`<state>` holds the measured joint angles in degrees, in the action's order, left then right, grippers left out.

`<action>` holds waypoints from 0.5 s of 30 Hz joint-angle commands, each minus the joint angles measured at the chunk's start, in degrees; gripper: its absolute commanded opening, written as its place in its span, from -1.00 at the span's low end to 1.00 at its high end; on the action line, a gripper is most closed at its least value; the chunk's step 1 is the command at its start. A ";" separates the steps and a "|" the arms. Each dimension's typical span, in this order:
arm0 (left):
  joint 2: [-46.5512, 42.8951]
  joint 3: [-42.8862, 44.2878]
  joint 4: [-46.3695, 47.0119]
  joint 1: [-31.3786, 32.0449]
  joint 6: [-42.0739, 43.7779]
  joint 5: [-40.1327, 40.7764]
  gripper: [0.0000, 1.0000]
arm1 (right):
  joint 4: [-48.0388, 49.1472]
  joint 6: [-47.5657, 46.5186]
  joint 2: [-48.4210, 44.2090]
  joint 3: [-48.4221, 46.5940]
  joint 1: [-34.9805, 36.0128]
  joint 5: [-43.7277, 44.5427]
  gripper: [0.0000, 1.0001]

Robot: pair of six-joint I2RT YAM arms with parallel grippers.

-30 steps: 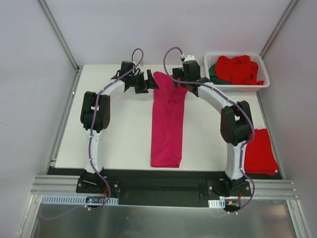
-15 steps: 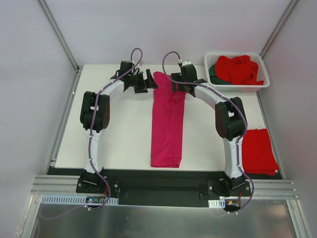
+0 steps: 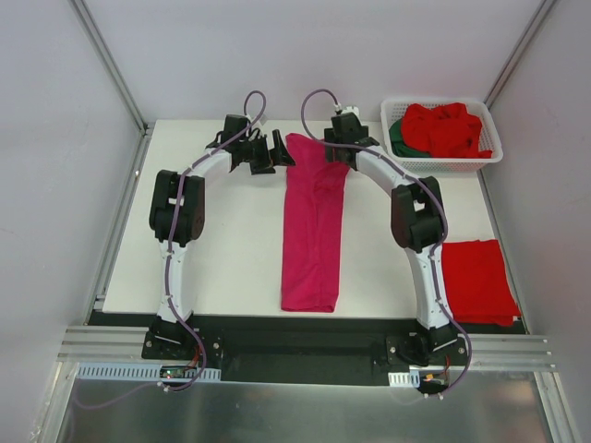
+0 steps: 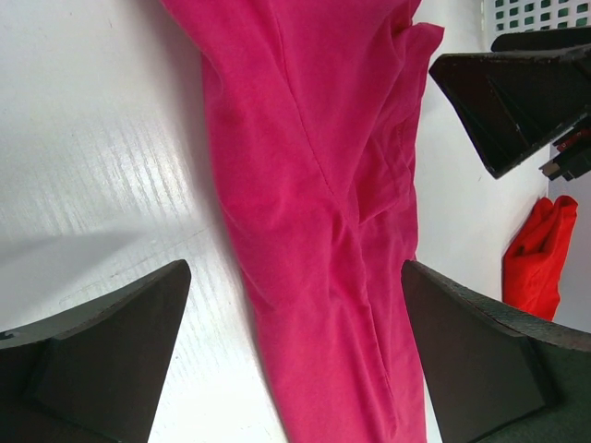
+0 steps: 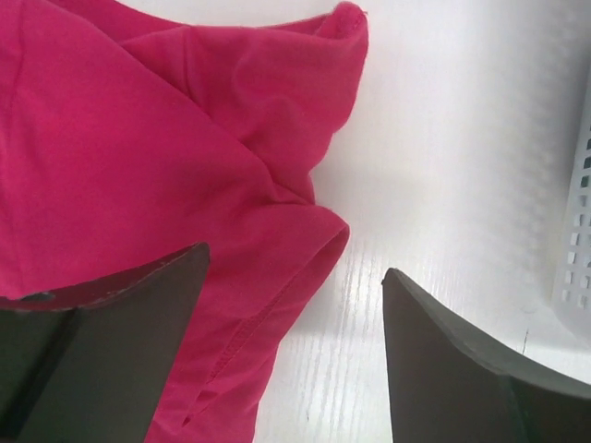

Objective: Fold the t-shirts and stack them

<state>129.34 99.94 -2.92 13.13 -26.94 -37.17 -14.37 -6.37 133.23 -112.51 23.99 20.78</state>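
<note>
White tabletop (image 3: 222,240) fills the booth from the overhead camera, and the magenta t-shirt (image 3: 312,231) lies down its middle as a long narrow strip, already folded lengthwise. Both arms reach to its far end. The left gripper (image 3: 282,152) is just beside the strip's left corner and the right gripper (image 3: 331,152) is over its right corner. A folded red t-shirt (image 3: 480,281) rests at the table's near right edge. More red shirts (image 3: 448,129) and a dark green shirt (image 3: 397,137) sit in the white basket (image 3: 489,152).

From the left wrist, the jaws stand fully apart with nothing between them. The pink cloth runs across the table beyond them, untouched.

From the right wrist, the jaws are also apart and gripping nothing. One finger (image 5: 102,332) hangs above the cloth, the other above bare table, and the sleeve hem lies between them.

My worry is the pinch. The sleeve is bunched in loose layers, so closing here could catch only the top one, and lifting would then pull the lengthwise fold open. If only one corner gets caught, the strip will probably skew as it is doubled over. The basket wall is also near the right fingers.
</note>
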 commanded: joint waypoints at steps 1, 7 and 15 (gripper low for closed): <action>-0.58 -1.15 1.51 0.23 1.19 -0.89 0.99 | -4.78 5.04 1.15 -3.41 -2.36 1.11 0.56; -0.40 -1.33 1.51 0.23 1.27 -0.98 0.99 | -9.18 10.32 2.82 -5.79 -5.35 -2.49 0.49; -0.05 -0.62 1.60 0.32 1.10 -1.42 0.99 | -9.45 10.15 4.76 -8.52 -6.58 -9.52 0.37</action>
<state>129.34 98.94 -2.76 13.15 -26.79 -37.23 -23.11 2.42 137.71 -117.40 17.04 16.49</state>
